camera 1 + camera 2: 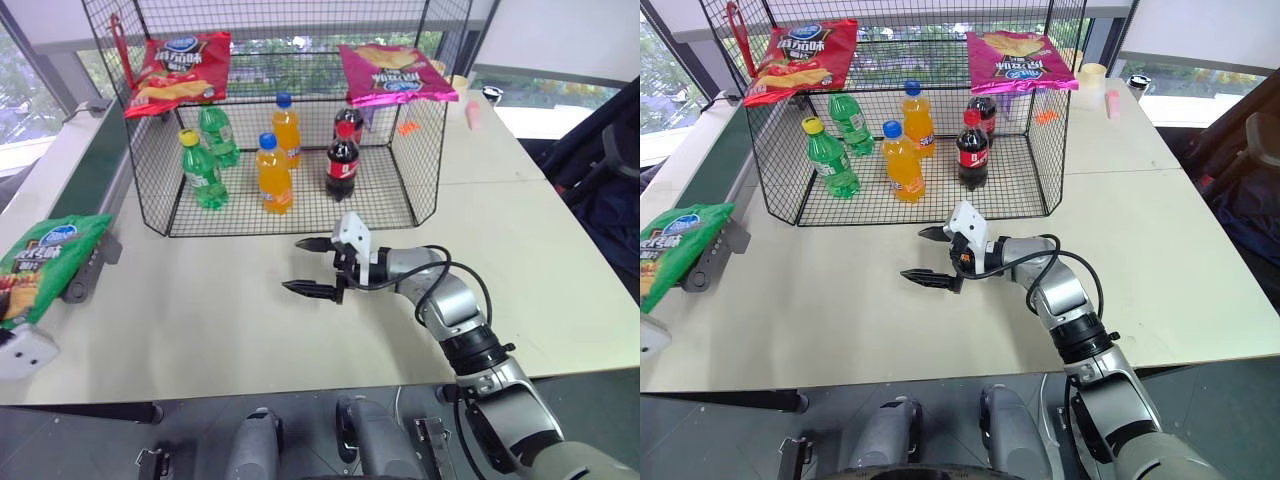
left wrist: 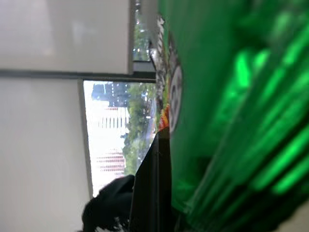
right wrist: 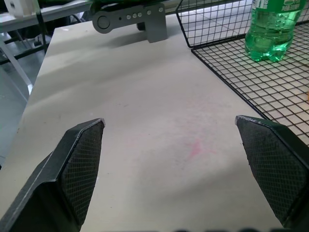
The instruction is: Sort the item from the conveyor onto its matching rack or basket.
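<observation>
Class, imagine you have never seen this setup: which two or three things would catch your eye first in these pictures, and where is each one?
Most striking is the black wire cage at the back of the table, with a red crisp bag and a pink crisp bag on its upper shelf and bottles below. At the left edge, the green crisp bag lies at the conveyor end. In front of the cage, the right gripper hangs open over the table.

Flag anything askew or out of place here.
Two things stand out. The green crisp bag hangs off the conveyor end. The pink crisp bag juts past the wire cage shelf's right edge. The bottles stand upright, nothing spilled.
</observation>
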Motion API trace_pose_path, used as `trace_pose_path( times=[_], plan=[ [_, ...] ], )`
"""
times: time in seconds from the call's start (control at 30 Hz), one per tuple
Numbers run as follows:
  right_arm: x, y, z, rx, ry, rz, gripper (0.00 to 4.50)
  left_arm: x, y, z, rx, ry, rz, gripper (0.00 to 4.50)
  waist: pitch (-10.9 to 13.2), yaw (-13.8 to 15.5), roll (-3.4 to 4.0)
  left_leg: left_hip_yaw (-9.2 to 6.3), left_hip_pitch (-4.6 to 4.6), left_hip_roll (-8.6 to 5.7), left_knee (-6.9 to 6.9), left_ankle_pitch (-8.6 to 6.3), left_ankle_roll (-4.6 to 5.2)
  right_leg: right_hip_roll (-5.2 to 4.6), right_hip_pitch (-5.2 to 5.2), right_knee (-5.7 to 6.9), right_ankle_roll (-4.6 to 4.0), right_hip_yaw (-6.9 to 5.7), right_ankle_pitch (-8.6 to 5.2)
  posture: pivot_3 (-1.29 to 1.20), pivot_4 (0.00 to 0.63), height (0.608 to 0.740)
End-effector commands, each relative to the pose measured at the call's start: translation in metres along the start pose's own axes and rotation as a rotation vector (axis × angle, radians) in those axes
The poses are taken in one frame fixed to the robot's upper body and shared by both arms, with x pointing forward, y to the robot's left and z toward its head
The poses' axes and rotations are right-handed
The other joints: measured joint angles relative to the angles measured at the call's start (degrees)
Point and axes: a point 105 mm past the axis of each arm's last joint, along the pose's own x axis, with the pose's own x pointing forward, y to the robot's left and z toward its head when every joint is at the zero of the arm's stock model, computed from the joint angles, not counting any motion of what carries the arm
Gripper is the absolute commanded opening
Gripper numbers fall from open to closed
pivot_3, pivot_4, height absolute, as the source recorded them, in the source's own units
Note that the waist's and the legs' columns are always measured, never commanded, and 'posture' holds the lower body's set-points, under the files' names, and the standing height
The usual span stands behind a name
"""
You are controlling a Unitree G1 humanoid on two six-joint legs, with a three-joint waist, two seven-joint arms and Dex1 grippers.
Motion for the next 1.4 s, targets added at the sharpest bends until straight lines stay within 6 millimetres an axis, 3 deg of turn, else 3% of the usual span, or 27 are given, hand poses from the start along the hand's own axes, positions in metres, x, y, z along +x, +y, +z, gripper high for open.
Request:
trace_pose_path(
  times=[0.03,0.2,0.3,0.4,0.5,0.63,0.73,0.87,1.13,1.3,1.4],
  plan=[
    [0.002,-0.002,0.016,-0.046,-0.036,0.021,4.50,0.004,0.045,0.027,-0.147,-0.123,0.103,0.02,0.0,0.1,-0.02,0.00,0.00,0.01,0.00,0.00,0.00,0.00,0.00,-0.01,-0.01,0.00,0.00,0.00,0.150,0.740],
    [0.003,-0.011,0.027,-0.069,-0.052,0.018,4.50,0.013,0.094,0.062,-0.312,-0.256,0.087,0.02,0.0,-0.1,-0.09,0.04,-0.02,0.03,0.06,0.00,-0.01,0.14,-0.01,-0.02,-0.06,-0.01,0.04,0.00,0.150,0.740],
    [0.003,-0.017,0.038,-0.081,-0.079,0.009,4.50,0.018,0.122,0.091,-0.499,-0.374,0.006,0.02,0.0,-0.2,-0.08,0.08,-0.02,0.02,0.03,0.00,0.00,0.20,-0.05,0.00,-0.07,-0.01,0.04,0.00,0.150,0.740],
    [0.002,-0.023,0.055,-0.089,-0.127,-0.011,4.50,0.014,0.123,0.125,-0.698,-0.503,-0.248,0.02,0.0,-0.3,-0.05,0.10,-0.09,0.02,0.02,0.00,0.00,0.23,-0.14,0.00,-0.06,0.00,0.05,0.00,0.150,0.740],
    [0.000,-0.025,0.074,-0.079,-0.186,-0.016,4.50,0.009,0.114,0.145,-0.785,-0.545,-0.501,0.02,0.0,-0.6,-0.03,0.16,-0.10,0.00,0.01,0.00,0.01,0.24,-0.18,0.01,-0.05,0.02,0.06,0.00,0.150,0.740],
    [-0.005,-0.026,0.109,-0.013,-0.323,-0.020,4.50,0.021,0.118,0.169,-0.883,-0.647,-0.569,0.02,0.0,-1.1,-0.04,0.11,-0.10,0.02,0.02,0.01,0.01,0.31,-0.24,0.13,-0.06,0.03,0.05,0.00,0.150,0.740],
    [-0.008,-0.023,0.125,0.015,-0.381,-0.010,4.50,0.031,0.124,0.182,-0.971,-0.721,-0.566,0.02,0.0,-1.3,-0.04,0.10,-0.06,0.02,0.04,0.01,0.01,0.32,-0.20,0.19,-0.08,0.03,0.07,0.00,0.150,0.740],
    [-0.011,-0.013,0.141,0.070,-0.437,0.058,4.50,0.041,0.113,0.198,-1.002,-0.767,-0.618,0.02,0.0,-1.6,-0.04,0.12,-0.07,0.02,0.02,0.01,0.01,0.32,-0.20,0.18,-0.04,0.05,0.10,0.00,0.150,0.740],
    [-0.007,0.003,0.145,0.006,-0.417,0.129,4.50,0.054,0.108,0.220,-1.022,-0.838,-0.665,0.02,0.0,-1.6,-0.05,0.12,-0.09,0.02,0.03,0.01,0.02,0.35,-0.24,0.21,0.15,0.08,0.22,0.00,0.150,0.740],
    [-0.009,-0.003,0.129,-0.098,-0.319,0.086,4.50,0.055,0.113,0.223,-1.015,-0.850,-0.667,0.02,0.0,-1.5,-0.05,0.12,-0.11,0.02,0.05,0.02,0.02,0.36,-0.25,0.22,0.15,0.08,0.21,0.00,0.150,0.740],
    [-0.022,-0.015,0.113,-0.138,-0.240,0.060,4.50,0.054,0.116,0.223,-1.008,-0.852,-0.664,0.02,0.0,-1.3,-0.06,0.12,-0.12,0.01,0.06,0.02,0.02,0.35,-0.24,0.20,0.15,0.09,0.20,0.00,0.150,0.740]
  ],
)
